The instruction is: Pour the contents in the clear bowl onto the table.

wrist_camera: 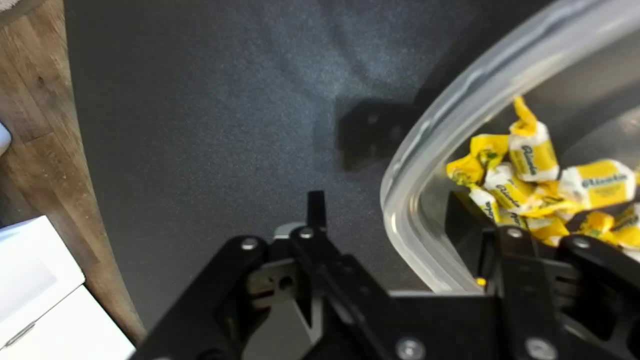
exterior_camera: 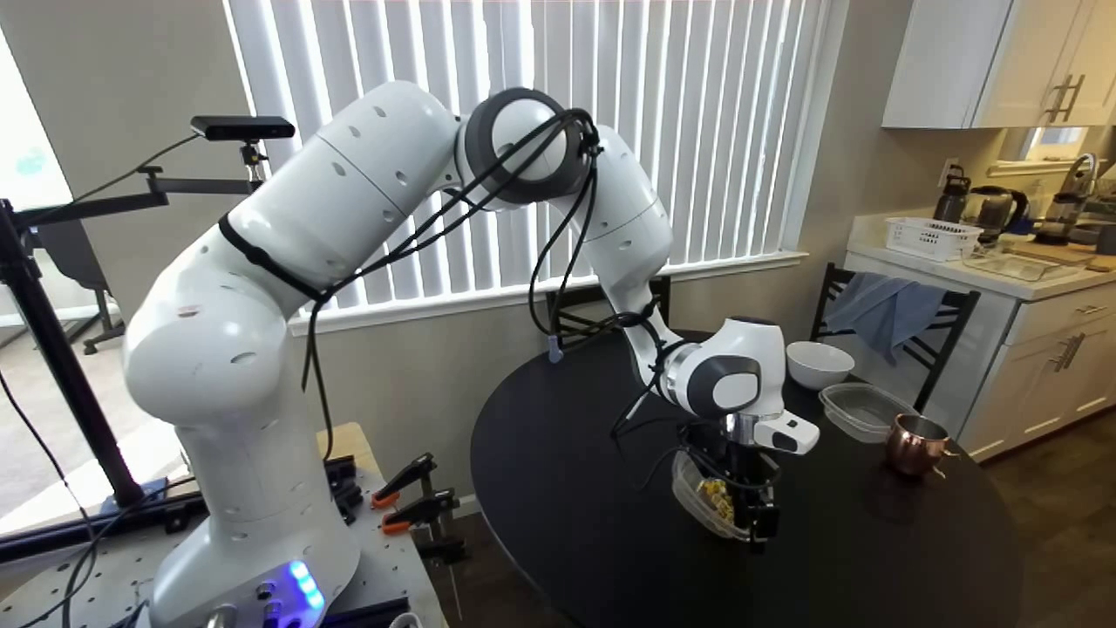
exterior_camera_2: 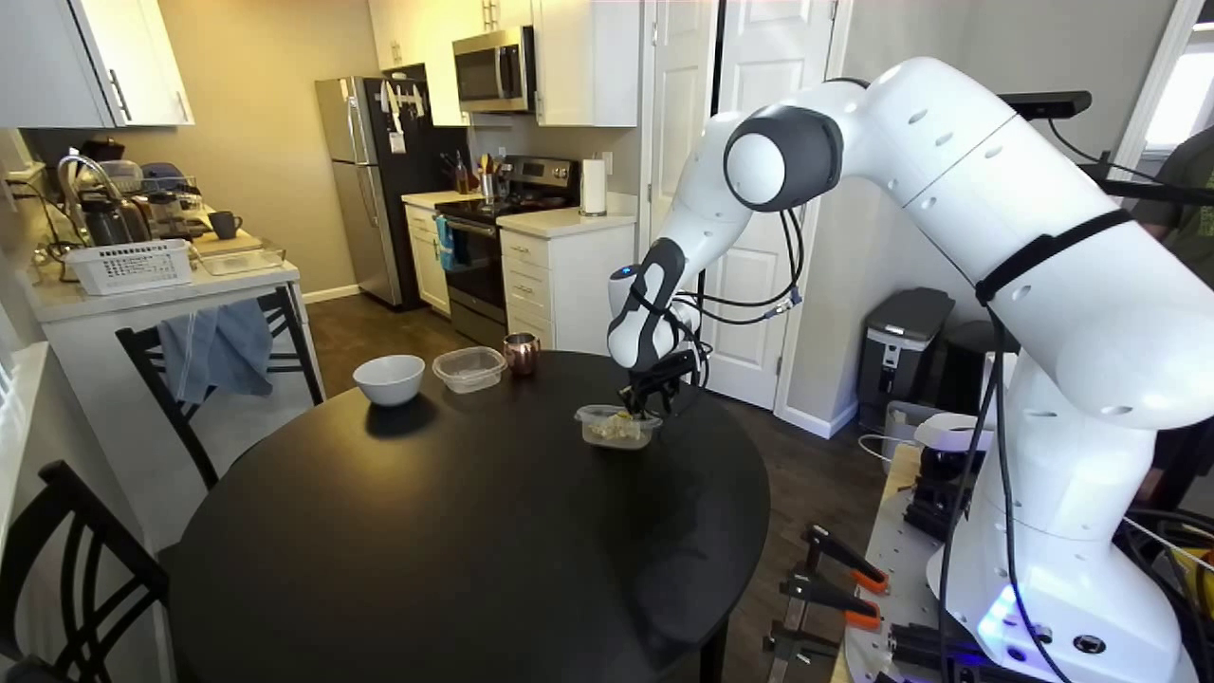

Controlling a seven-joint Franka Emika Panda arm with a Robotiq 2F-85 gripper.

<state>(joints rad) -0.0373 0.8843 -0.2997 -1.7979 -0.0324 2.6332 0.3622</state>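
Gripper astride rim of clear bowl

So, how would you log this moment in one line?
clear bowl: upright on table | contents: yellow-and-white wrapped candies, in bowl | gripper: open, astride bowl rim | pour: not yet done

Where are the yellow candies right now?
In the wrist view, the yellow candies are on the right, inside the clear bowl, with the hand at its rim.
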